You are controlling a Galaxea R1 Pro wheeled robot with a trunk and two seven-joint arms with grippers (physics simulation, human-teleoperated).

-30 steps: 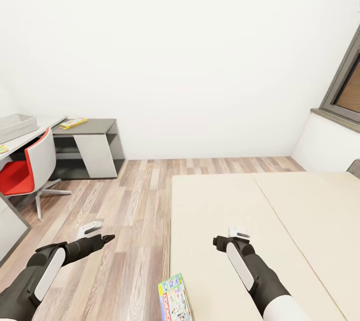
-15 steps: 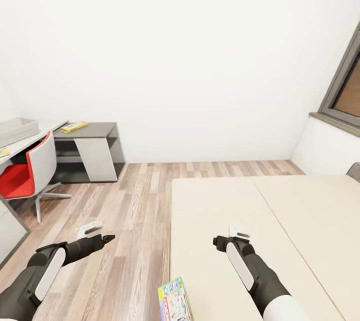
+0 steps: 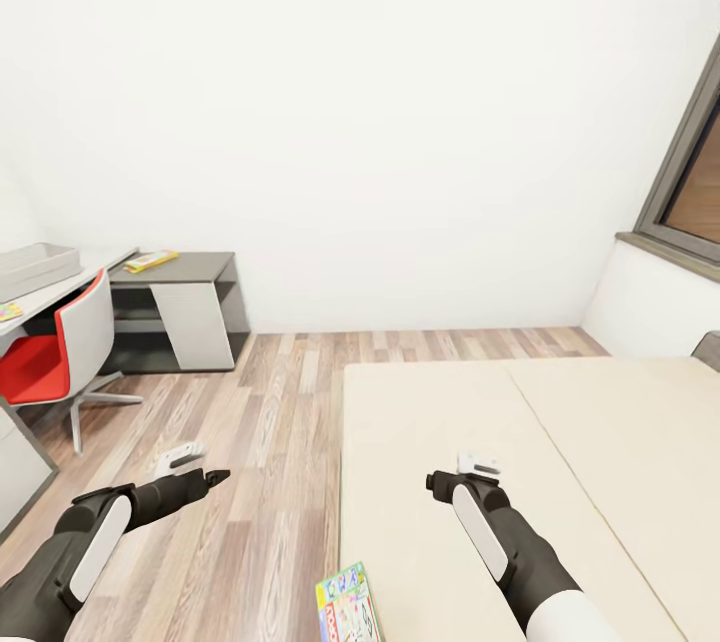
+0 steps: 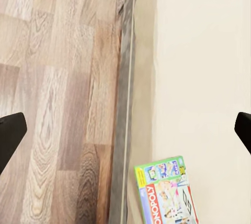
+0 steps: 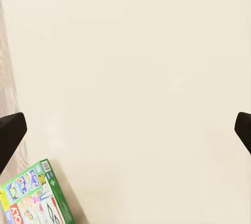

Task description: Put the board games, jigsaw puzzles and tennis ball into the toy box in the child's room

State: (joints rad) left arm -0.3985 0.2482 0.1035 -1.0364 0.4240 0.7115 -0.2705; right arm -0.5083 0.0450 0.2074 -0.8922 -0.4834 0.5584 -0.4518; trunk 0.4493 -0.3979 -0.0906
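A colourful Monopoly board game [image 3: 348, 605] lies flat at the near left corner of the beige bed [image 3: 560, 442]; it shows also in the left wrist view [image 4: 166, 192] and the right wrist view [image 5: 31, 199]. My left gripper [image 3: 195, 467] hangs open over the wooden floor, left of the bed, its black fingertips [image 4: 10, 135] spread wide. Over the mattress my right gripper [image 3: 470, 470] is open too, with nothing between its fingers [image 5: 9, 132]. At the far left a grey toy box [image 3: 35, 264] stands on the white table [image 3: 70, 284]. A flat yellow box [image 3: 150, 260] rests on the low grey desk.
A red and white swivel chair [image 3: 55, 342] stands by the table at the left. The grey desk [image 3: 185, 307] stands against the back wall. A window [image 3: 690, 172] and its grey-brown sill are at the right. Wooden floor [image 3: 270, 402] runs between bed and furniture.
The whole head view has shifted slightly: table, desk and bed sit lower in the picture, so the camera has moved. Both arms keep their pose and both grippers stay open.
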